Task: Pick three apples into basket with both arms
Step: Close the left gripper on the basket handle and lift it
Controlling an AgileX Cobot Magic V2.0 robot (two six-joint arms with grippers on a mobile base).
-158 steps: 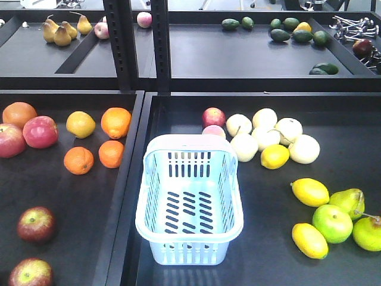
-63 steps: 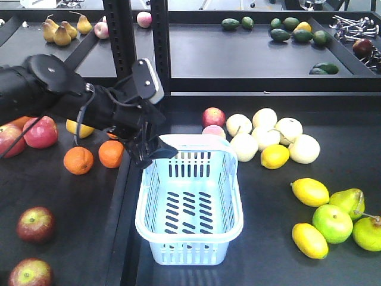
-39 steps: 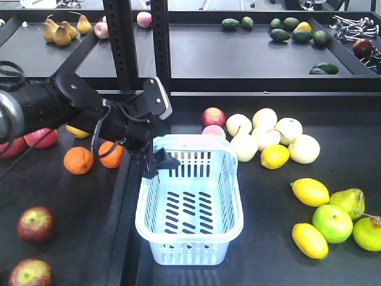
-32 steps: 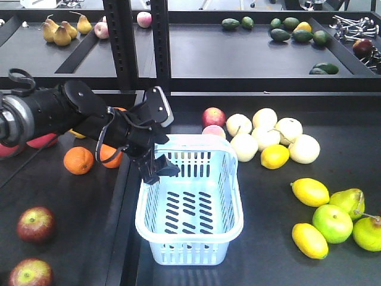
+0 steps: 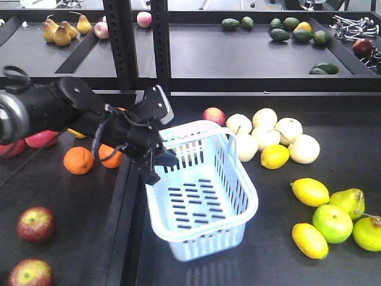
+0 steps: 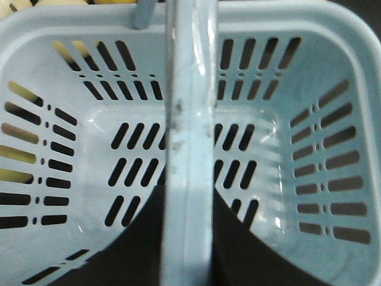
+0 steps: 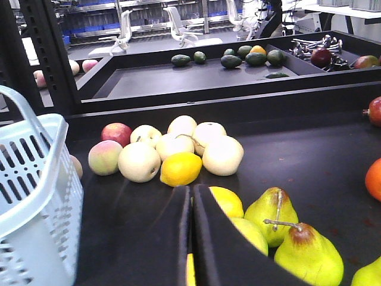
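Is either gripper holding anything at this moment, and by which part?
The left gripper holds the basket by one loop handle. The right gripper is shut with nothing in it.

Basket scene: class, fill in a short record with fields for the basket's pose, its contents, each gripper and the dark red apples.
Basket pose: basket tilted and turned askew
Contents: empty
Left gripper: left gripper shut on the basket's handle
Right gripper: right gripper shut, holding nothing
Apples: two apples lie in the left tray, none in the basket
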